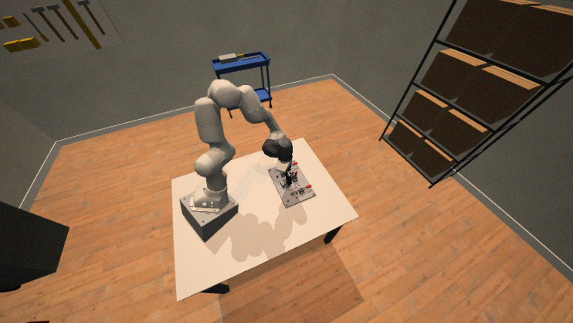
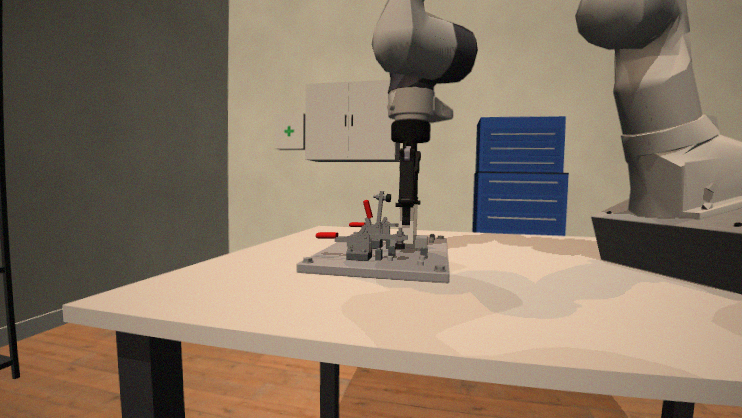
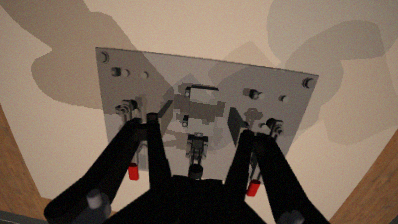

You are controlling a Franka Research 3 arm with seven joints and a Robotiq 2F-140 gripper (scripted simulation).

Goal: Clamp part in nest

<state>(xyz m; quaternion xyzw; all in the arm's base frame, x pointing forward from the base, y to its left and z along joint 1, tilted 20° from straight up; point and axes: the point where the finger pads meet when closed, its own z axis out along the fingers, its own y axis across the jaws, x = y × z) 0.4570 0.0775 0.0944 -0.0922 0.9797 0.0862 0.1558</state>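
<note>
The gripper (image 3: 199,125) hung upright over the fixture plate (image 3: 150,65), fingers spread about halfway and gripping nothing. That spread probably left room to lift off without nudging the part (image 3: 202,106). The part seemed to lie in the middle nest between the fingers, a flat grey block under mottled shadow. Whether it touched the stop and side blocks could not be told.

At 6 o'clock from the part, the middle clamp (image 3: 196,147) stood raised and likely awaited closing. The outer clamps' red handles (image 3: 133,171) lay low at 7 and 5 o'clock.

The plate looked like dull machined metal studded with small round pads and bolts. It rested flat on the matte cream counter (image 2: 259,311).
</note>
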